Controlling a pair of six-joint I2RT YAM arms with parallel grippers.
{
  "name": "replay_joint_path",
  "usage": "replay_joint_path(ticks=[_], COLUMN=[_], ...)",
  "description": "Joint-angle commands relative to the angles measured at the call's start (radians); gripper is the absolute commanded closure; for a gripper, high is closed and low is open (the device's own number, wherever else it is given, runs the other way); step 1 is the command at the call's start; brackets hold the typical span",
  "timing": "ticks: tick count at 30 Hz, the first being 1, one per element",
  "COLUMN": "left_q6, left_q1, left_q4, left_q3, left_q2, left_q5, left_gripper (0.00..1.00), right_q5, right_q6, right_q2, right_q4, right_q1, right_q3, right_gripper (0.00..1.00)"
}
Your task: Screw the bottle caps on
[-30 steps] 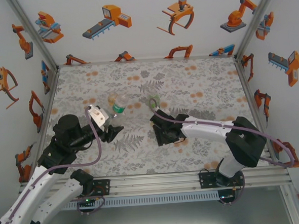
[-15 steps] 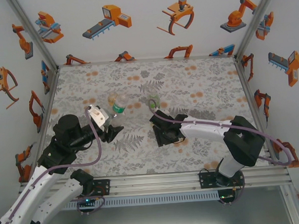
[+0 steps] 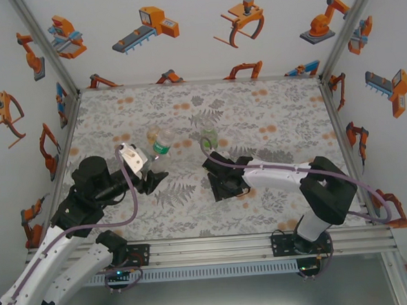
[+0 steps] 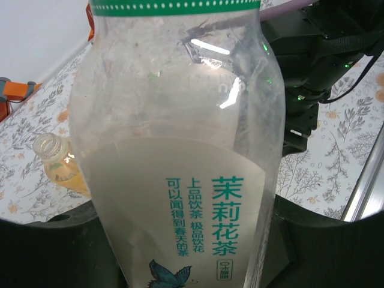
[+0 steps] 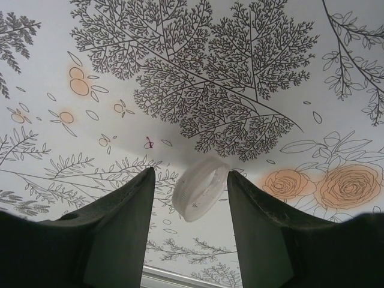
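Observation:
My left gripper (image 3: pixel 155 173) (image 4: pixel 186 252) is shut on the clear bottle (image 3: pixel 161 147) (image 4: pixel 180 150), which has a green band and a white label with green writing. An amber bottle (image 4: pixel 56 165) (image 3: pixel 152 135) stands open-necked just beyond it. The squat green-tinted bottle (image 3: pixel 209 134) stands mid-table. My right gripper (image 3: pixel 221 186) (image 5: pixel 191 175) is low over the table and open. A small white cap (image 5: pixel 201 189) lies tilted between its fingers, close to the right finger (image 5: pixel 264 228) and apart from the left one.
The floral table cover (image 3: pixel 256 108) has free room at the back and right. Enclosure walls and metal posts (image 3: pixel 335 47) ring the table. A rail (image 3: pixel 216 248) runs along the near edge by the arm bases.
My right gripper has crept slightly down towards the table. The left arm and its bottle have stayed still.

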Motion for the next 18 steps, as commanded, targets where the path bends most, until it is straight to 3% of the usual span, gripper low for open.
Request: replay_joint_path(ticks=[1, 10, 18], left_q6=[0.016, 0.021, 0.024], left_q1=[0.006, 0.006, 0.006], left_q4=[0.013, 0.012, 0.013], left_q3=[-0.007, -0.008, -0.01], left_q2=[-0.011, -0.01, -0.009], left_q5=[0.011, 0.008, 0.006], left_gripper=[0.93, 0.93, 0.93], right_q5=[-0.008, -0.013, -0.019], right_q6=[0.015, 0.017, 0.027], right_q2=[0.018, 0.046, 0.035], right_q4=[-0.006, 0.005, 0.03], right_q1=[0.009, 0.008, 0.008], right_q3=[0.027, 0.023, 0.018], right_gripper=[0.5, 0.57, 0.78])
